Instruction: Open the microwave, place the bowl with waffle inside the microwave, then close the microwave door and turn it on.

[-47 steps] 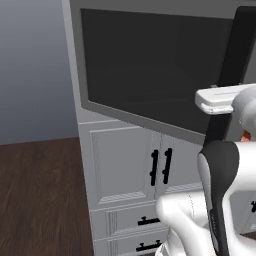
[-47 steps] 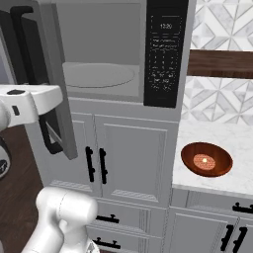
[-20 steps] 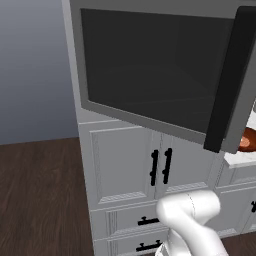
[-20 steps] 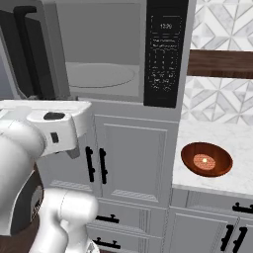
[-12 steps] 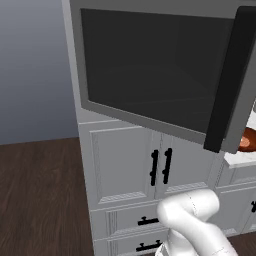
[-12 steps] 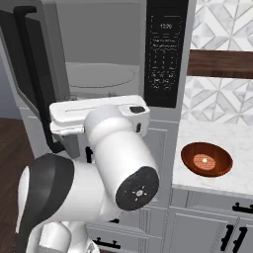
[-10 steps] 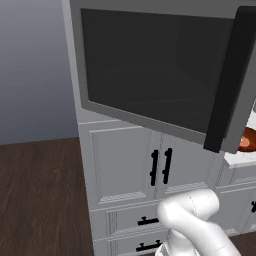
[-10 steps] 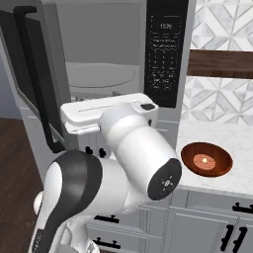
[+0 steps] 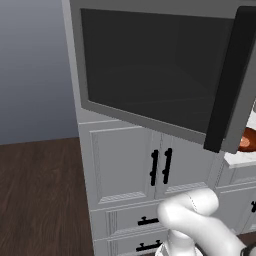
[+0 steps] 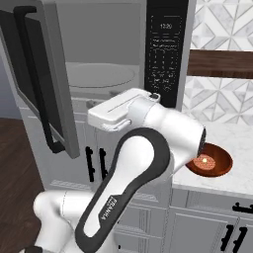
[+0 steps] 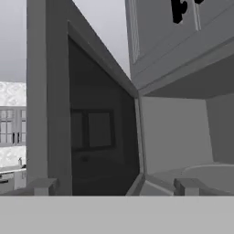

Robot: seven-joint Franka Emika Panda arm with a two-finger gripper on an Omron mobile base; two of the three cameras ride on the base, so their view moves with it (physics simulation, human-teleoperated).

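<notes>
The door (image 10: 42,74) stood swung open at 9 o'clock of the microwave (image 10: 123,54), its black bar handle facing out, and the grey cavity with the round turntable (image 10: 99,75) lay bare. Opening did not look done; by my reading the step in hand was still the pushing of the door wider from its inner side.

The bowl sat on the white counter (image 10: 232,143) at about 4 o'clock of the microwave, well apart from the cavity, with the waffle (image 10: 204,161) lying in its middle. In the left base view only a reddish sliver of it (image 9: 246,141) showed past the door's edge.

In the hand view the gripper (image 11: 114,185) pointed at the hinge side of the door and the cavity, its two tips set well apart with nothing between them.

The next move would call for pushing against the door's inner side to swing it further open.

The arm's bulk hid the bowl's left rim and the cabinets behind it. The control panel (image 10: 166,47) markings were too small to read.
</notes>
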